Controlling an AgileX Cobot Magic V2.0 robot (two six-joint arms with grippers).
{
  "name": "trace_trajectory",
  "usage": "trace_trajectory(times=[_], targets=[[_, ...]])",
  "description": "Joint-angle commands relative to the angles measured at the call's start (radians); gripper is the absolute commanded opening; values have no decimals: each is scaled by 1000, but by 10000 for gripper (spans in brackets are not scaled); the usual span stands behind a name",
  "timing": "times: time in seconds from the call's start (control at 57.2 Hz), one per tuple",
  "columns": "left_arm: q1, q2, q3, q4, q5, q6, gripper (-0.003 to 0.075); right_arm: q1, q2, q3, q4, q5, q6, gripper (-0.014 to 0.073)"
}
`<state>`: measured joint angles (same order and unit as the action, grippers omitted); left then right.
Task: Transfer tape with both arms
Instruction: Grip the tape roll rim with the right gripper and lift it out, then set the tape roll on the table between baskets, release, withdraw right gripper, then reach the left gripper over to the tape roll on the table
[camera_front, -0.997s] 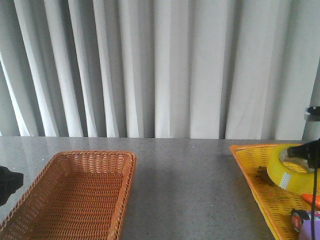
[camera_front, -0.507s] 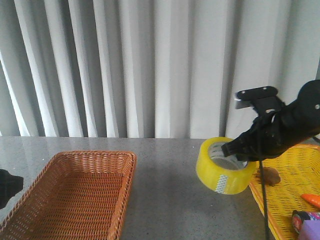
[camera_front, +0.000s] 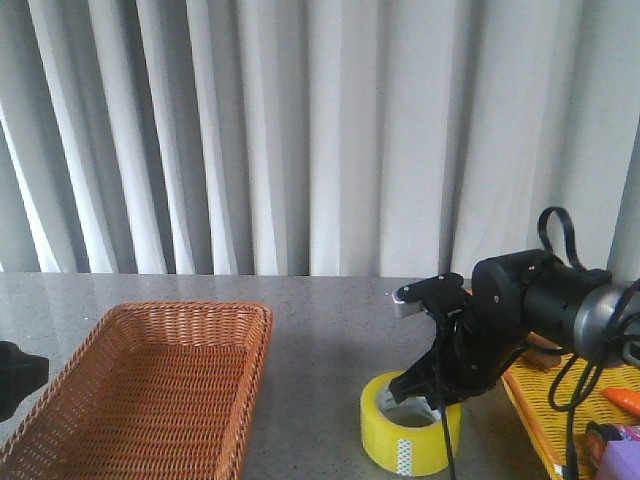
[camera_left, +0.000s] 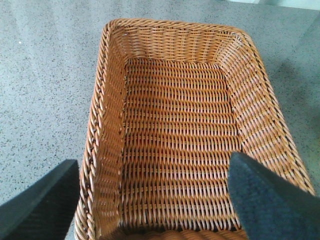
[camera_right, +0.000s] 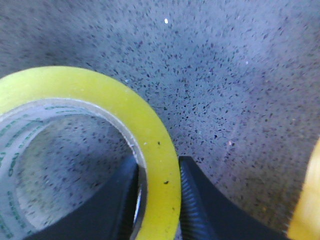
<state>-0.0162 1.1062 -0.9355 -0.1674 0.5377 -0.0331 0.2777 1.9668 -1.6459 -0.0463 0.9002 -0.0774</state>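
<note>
Front view: right gripper (camera_front: 432, 395) clamped on the tape (camera_front: 410, 424), roll flat on the grey table (camera_front: 320, 330). Left wrist view: left gripper (camera_left: 152, 192) spread wide over the wicker basket (camera_left: 107, 100). Right wrist view alone: fingers (camera_right: 197, 200) pinching the roll's wall, one inside the core.

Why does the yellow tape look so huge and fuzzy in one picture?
In the right wrist view the camera sits right beside the tape, so it fills the frame and blurs at the nearest edge; the front view shows the tape small and sharper; the left wrist view's basket is crisp.
</note>
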Motion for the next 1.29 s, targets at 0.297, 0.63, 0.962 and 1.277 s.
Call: trace_trajectory(times=[0.297,0.63,0.962,1.277], targets=[[-7,-18,-34,-20,-44,-5,591,-2,-5,-49,31,-73,19,343],[-7,-18,-34,-21,-47,19,591,-38,-213,-145,8,-84,65,415],[-43,-17,-36,-180,-89,131,591,-333,-400,-126,35,46,15,20],[-237,143,-248,-362,-49,263,591,-520,-436,-46,220,125,23,-8]])
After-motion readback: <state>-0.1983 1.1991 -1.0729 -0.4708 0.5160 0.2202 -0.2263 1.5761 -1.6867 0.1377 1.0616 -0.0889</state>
